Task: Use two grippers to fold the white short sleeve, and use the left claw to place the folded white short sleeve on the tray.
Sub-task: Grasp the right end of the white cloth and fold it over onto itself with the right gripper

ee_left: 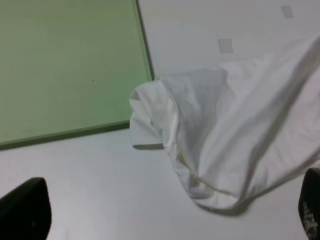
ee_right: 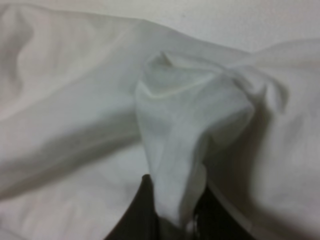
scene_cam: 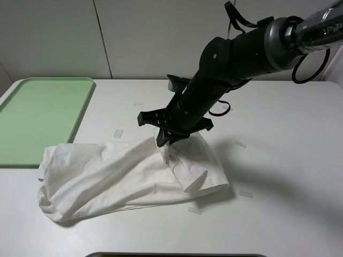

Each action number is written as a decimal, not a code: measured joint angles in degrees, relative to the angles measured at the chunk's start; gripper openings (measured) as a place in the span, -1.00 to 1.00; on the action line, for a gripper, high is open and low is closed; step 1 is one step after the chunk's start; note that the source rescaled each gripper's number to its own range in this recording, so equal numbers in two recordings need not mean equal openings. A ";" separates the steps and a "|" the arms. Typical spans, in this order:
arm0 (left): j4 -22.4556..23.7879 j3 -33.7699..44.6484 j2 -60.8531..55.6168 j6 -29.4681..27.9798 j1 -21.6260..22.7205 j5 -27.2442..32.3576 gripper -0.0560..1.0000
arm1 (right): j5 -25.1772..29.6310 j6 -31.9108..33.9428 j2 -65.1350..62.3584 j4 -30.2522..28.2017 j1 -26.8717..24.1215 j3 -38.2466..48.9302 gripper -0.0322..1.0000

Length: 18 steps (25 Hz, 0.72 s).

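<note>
The white short sleeve (scene_cam: pixel 128 174) lies crumpled on the white table, its left end over the tray's near right corner. The pale-green tray (scene_cam: pixel 40 118) sits at the far left. My right gripper (scene_cam: pixel 163 140) reaches in from the upper right and is shut on a raised fold of the shirt (ee_right: pixel 175 150) near its middle; the right wrist view shows the cloth pinched between the dark fingers (ee_right: pixel 145 215). My left gripper (ee_left: pixel 167 220) is open, with its fingertips (ee_left: pixel 22 210) wide apart above the table near the shirt's left end (ee_left: pixel 225 135) and the tray (ee_left: pixel 65 65). The left arm is out of the exterior view.
Small clear tape marks (scene_cam: pixel 118 133) dot the table around the shirt. The right arm (scene_cam: pixel 225 69) hangs over the table's middle. A dark edge (scene_cam: pixel 177 255) shows at the table's front. Bare table lies to the right of the shirt.
</note>
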 joint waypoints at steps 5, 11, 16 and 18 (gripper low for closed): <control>0.14 0.00 0.00 0.00 0.00 0.00 1.00 | -0.04 -0.82 0.00 0.00 0.05 0.00 -0.75; 3.09 0.00 0.00 0.00 0.00 0.00 1.00 | -0.20 -9.45 -0.12 1.82 0.66 0.00 -0.46; 4.33 0.00 0.00 0.00 0.00 -0.01 1.00 | 0.19 -22.10 -1.08 6.63 0.66 0.00 0.59; 4.33 0.00 0.00 0.00 0.00 -0.01 1.00 | 3.14 -29.51 -1.51 11.99 0.66 0.00 0.51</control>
